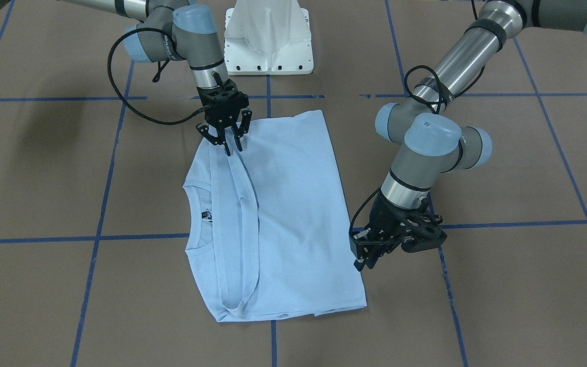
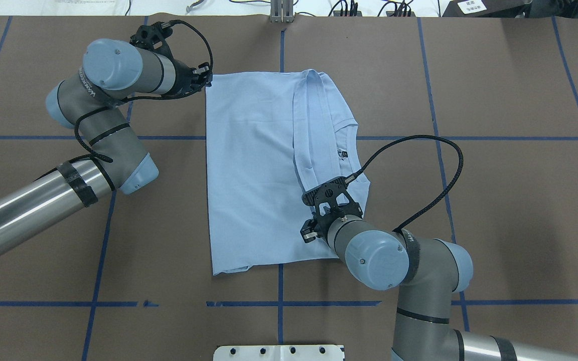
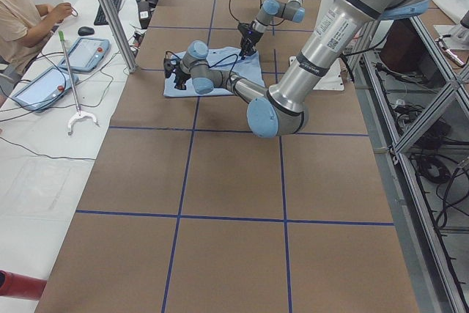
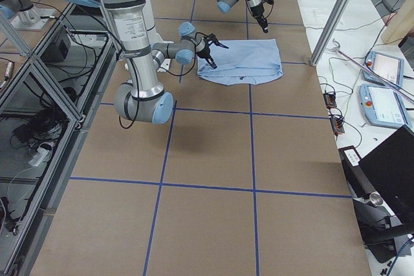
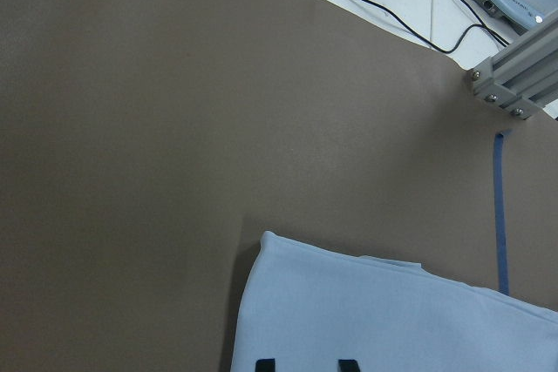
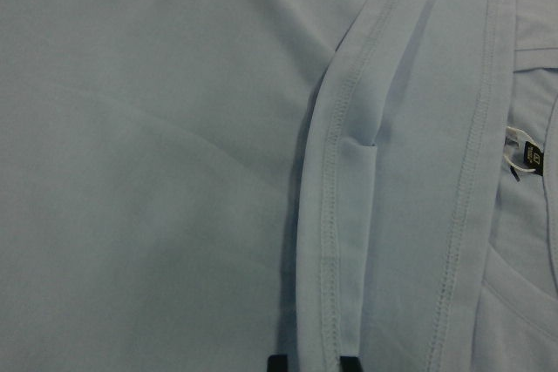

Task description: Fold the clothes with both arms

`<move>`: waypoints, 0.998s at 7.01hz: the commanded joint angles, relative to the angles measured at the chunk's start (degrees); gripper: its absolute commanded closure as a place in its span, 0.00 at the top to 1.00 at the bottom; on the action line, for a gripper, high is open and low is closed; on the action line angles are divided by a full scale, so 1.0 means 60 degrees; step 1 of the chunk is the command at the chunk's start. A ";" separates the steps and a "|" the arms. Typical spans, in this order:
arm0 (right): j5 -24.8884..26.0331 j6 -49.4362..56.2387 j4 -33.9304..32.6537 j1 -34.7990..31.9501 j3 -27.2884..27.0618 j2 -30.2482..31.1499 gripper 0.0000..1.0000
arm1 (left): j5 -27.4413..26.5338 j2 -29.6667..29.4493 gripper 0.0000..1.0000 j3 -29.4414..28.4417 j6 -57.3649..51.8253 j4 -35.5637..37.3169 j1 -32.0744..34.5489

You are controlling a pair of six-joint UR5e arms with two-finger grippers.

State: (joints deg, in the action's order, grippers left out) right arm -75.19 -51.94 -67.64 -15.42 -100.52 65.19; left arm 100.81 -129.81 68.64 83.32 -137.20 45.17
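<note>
One T-shirt [image 1: 293, 204], two grippers [image 1: 234, 149] [image 1: 359, 263], perhaps pinching

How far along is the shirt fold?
Done: the T-shirt lies flat, hem folded over nearly to the collar, no sleeve sticking out. In hand: nothing looks gripped; the right gripper has open jaws astride the hem, the left gripper sits at a far corner. Left: probably one more fold.

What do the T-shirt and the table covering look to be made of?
T-shirt: soft knit fabric, probably cotton jersey, matte light blue; it lies limp with stitched hems. Table covering: matte brown sheet, perhaps paper or board, no glare; blue tape lines cross it.
</note>
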 commanded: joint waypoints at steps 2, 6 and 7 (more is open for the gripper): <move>-0.0037 0.0219 0.0038 -0.0051 -0.0004 0.0063 0.00 | 0.0000 0.0000 0.36 0.0000 0.0000 0.0000 0.0000; -0.0580 0.0293 0.0112 -0.0433 -0.0268 0.0602 0.00 | 0.0000 -0.0014 0.36 0.0014 0.0000 0.0000 0.0000; -0.0565 0.0235 0.0141 -0.0433 -0.0399 0.1040 0.00 | 0.0000 0.0000 0.36 0.0000 0.0000 0.0000 0.0000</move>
State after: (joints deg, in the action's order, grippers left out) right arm -78.38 -50.30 -66.95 -17.87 -102.11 68.75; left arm 100.81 -129.84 68.68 83.32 -137.19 45.17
